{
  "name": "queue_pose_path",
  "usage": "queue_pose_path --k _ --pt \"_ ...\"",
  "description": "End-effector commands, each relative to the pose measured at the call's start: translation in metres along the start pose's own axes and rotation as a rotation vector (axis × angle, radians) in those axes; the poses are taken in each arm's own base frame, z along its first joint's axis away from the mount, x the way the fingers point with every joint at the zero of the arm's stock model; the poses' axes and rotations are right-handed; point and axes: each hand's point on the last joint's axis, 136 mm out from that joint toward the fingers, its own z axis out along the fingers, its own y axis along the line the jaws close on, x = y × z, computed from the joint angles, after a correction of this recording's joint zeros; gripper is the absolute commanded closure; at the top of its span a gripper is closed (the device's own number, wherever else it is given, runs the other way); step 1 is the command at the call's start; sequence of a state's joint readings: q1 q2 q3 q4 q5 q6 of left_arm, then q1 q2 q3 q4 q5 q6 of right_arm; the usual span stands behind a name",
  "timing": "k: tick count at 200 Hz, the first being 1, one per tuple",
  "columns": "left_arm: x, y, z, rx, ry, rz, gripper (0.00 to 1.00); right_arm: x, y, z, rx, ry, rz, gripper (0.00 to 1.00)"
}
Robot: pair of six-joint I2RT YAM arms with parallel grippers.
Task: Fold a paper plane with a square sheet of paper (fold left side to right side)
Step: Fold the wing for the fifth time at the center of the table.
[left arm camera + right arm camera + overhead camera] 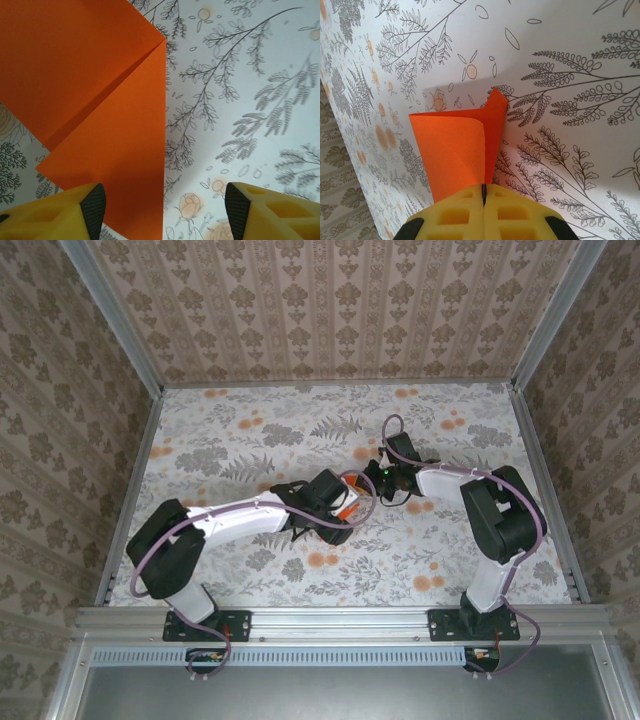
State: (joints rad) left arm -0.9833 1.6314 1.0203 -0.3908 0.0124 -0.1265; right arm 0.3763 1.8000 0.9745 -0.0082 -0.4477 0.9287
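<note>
Now my right pincer (pixel 483 194) clamps the orange paper sheet (pixel 452 150), curled ahead of it, mid-fold; my left pincer (pixel 165 207) gapes wide above it; next, I judge, pressing flat.

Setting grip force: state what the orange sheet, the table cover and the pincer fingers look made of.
Orange sheet: thin matte paper, with sharp creases and a curling edge. Table cover: printed floral sheet, paper or vinyl, unclear. Pincer fingers: yellow moulded plastic, probably, with black rubbery-looking pads.
</note>
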Motion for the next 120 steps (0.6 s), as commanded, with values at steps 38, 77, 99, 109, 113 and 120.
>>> queue_pose_path --k 38,77,99,109,113,120 --pt "-0.001 0.01 0.011 -0.181 0.059 0.092 0.33 -0.001 0.001 0.006 0.02 0.007 0.025 1.0" --pt "0.004 0.009 0.024 -0.237 0.1 0.134 0.35 0.0 0.001 0.007 0.021 0.013 0.022 1.0" --pt "0.005 0.011 0.028 -0.256 0.111 0.138 0.4 0.0 0.0 0.008 0.026 0.017 0.024 1.0" --pt "0.005 0.012 0.029 -0.263 0.114 0.137 0.43 0.001 0.0 0.008 0.026 0.019 0.023 1.0" --pt "0.005 0.012 0.029 -0.264 0.114 0.136 0.44 0.001 -0.001 0.009 0.028 0.02 0.024 1.0" --pt "0.006 0.013 0.029 -0.269 0.115 0.135 0.46 0.001 -0.001 0.009 0.029 0.021 0.022 1.0"
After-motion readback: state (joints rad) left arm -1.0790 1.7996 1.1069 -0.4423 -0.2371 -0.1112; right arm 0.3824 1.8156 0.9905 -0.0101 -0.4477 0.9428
